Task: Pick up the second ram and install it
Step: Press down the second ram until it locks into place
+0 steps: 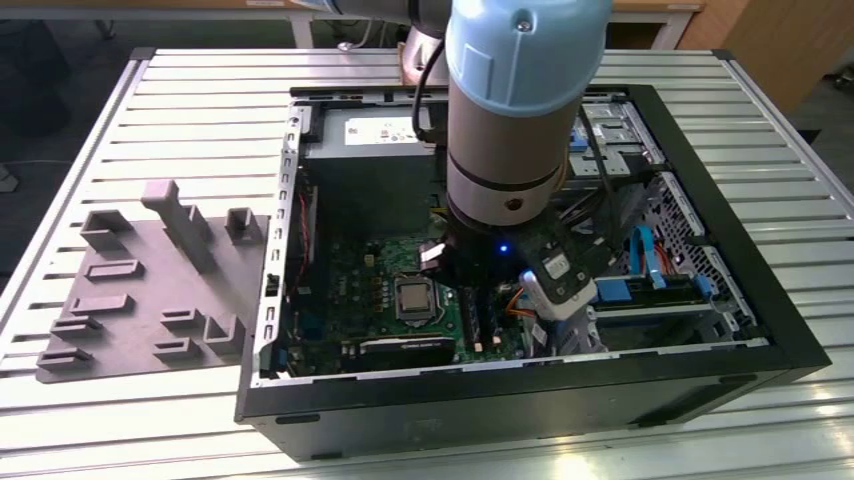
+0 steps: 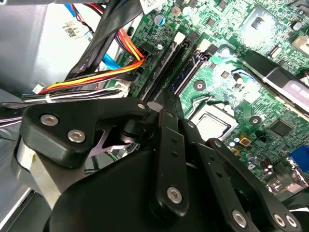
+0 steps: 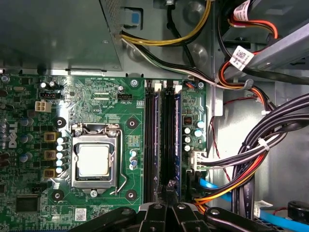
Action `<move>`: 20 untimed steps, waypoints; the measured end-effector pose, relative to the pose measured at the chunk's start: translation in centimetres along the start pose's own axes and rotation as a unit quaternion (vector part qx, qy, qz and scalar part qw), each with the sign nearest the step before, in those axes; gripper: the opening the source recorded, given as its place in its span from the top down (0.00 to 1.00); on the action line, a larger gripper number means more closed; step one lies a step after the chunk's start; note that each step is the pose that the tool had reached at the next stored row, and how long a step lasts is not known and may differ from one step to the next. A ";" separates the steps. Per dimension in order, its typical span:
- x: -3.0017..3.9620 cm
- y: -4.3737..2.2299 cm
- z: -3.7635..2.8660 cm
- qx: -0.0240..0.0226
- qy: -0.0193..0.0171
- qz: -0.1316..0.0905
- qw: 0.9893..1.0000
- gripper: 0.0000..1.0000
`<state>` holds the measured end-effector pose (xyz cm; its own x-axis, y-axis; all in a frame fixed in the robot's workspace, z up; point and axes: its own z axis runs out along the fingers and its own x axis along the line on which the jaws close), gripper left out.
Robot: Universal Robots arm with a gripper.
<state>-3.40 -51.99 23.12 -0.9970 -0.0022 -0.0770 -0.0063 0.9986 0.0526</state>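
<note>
Here the computer case (image 1: 534, 395) lies open on its side on the slatted metal counter (image 1: 200, 90), nearer the counter's edge on the exterior view's right, and the arm (image 1: 514, 100) reaches straight down through the open side. The gripper (image 3: 170, 193) is low over the green motherboard (image 3: 96, 92), its tip over the middle of the pair of long black memory slots (image 3: 152, 140) that run side by side between the processor socket (image 3: 94, 159) and the board's edge. The second ram (image 3: 169, 135) seems to stand on edge in the slot nearer that edge, a dark narrow strip directly under the gripper tip. I cannot tell where stick ends and slot begins, nor whether it is fully seated. Whether the gripper is clenched on it or released cannot be told from these views. Room is tight on the board-edge side, where a bundle of black, red, orange and yellow cables (image 3: 260, 150) crosses just beside the slots. On the socket side the board is low and open. The grey power supply box (image 3: 53, 34) stands beyond the processor side; past the far end of the slots is a gap with cables. On the counter toward the exterior view's left, just beside the case wall, sits a grey fixture plate (image 1: 134, 290) with upright blocks, well apart from the gripper.
</note>
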 end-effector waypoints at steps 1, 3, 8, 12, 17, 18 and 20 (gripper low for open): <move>0.04 -0.03 0.02 0.000 0.000 0.000 1.000 0.89; 0.13 -0.10 0.07 0.000 0.000 0.000 1.000 0.89; 0.22 -0.50 0.11 0.000 0.000 0.000 1.000 0.89; 0.24 -0.75 0.17 0.000 0.000 0.000 1.000 0.89; 0.29 -0.95 0.42 0.000 0.000 0.000 1.000 0.89; 0.30 -0.98 0.51 0.000 0.000 0.000 1.000 0.89; 0.33 -1.00 0.62 0.000 0.000 0.000 1.000 0.89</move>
<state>-3.68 -52.96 22.43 -0.9970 -0.0024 -0.0770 -0.0064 0.9986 0.0525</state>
